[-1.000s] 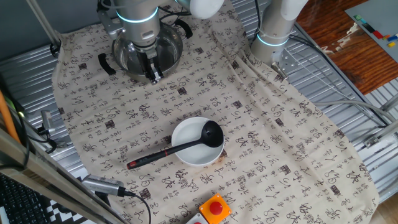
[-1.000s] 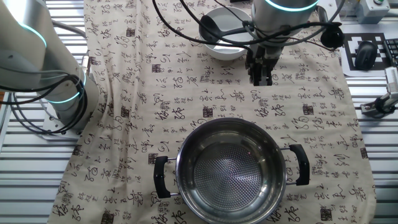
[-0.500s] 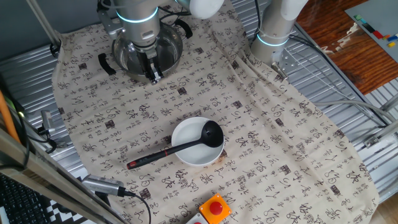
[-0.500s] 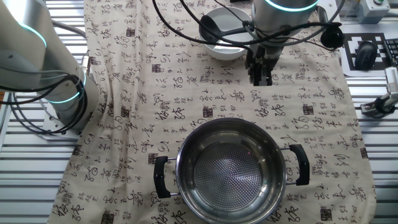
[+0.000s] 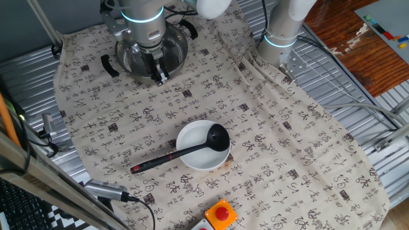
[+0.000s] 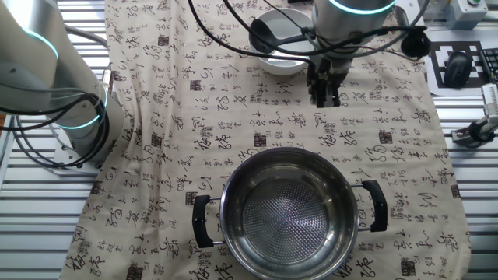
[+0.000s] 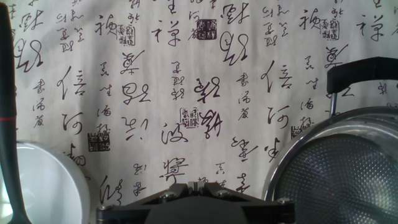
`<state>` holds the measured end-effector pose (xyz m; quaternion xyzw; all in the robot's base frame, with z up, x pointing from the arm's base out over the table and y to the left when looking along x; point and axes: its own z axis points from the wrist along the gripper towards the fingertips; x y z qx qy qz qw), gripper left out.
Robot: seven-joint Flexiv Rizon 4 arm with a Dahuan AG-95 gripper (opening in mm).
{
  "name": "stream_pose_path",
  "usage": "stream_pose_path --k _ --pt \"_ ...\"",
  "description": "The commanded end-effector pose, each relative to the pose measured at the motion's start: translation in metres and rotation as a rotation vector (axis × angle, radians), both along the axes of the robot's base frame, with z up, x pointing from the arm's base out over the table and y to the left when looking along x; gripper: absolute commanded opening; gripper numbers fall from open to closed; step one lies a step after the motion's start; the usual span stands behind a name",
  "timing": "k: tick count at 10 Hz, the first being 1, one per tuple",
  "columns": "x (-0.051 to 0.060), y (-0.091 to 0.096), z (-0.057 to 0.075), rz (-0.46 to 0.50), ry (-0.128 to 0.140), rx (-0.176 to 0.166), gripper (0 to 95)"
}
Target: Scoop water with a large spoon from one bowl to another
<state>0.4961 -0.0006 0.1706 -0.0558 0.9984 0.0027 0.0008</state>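
Hanging over the patterned cloth that covers the desk, the gripper is poised between the two vessels, its fingers pressed together and holding nothing. It sits above bare cloth, nearer the white bowl in the other fixed view, with the steel pot well apart toward that camera.

In the one fixed view the white bowl stands near the front middle of the cloth, with open fabric to its right and behind it. A red button lies close to its front edge, and a cable with a metal plug lies off to the front left. The steel pot is at the far left corner, partly hidden by the arm, its black side handle sticking out toward the cloth's left border. A second robot base stands at the far edge, right of the pot.

The large spoon rests in the white bowl, cup inside against the right part of the rim, handle running out over the left rim and sticking out above the cloth. Its long axis runs from cup at upper right to red end at lower left in that view, lying nearly flat.

In the hand view the spoon handle runs along the left border, the bowl's rim lower left, the pot's rim lower right, clear cloth between.
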Motion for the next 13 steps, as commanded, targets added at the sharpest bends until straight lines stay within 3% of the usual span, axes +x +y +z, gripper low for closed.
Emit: stream_pose_path --k 1,4,6,8,9,13 --pt "0.0 0.0 -0.001 0.188 0.006 -0.059 0.0" --pt "0.0 0.0 -0.001 0.269 0.027 0.005 0.0" --pt "0.004 0.003 -0.002 0.283 0.042 0.025 0.0" --pt "0.01 0.012 -0.007 0.28 0.038 0.049 0.0" --pt "0.02 0.035 -0.01 0.253 0.039 0.045 0.0" --pt "0.041 0.105 -0.014 0.105 0.047 0.037 0.0"
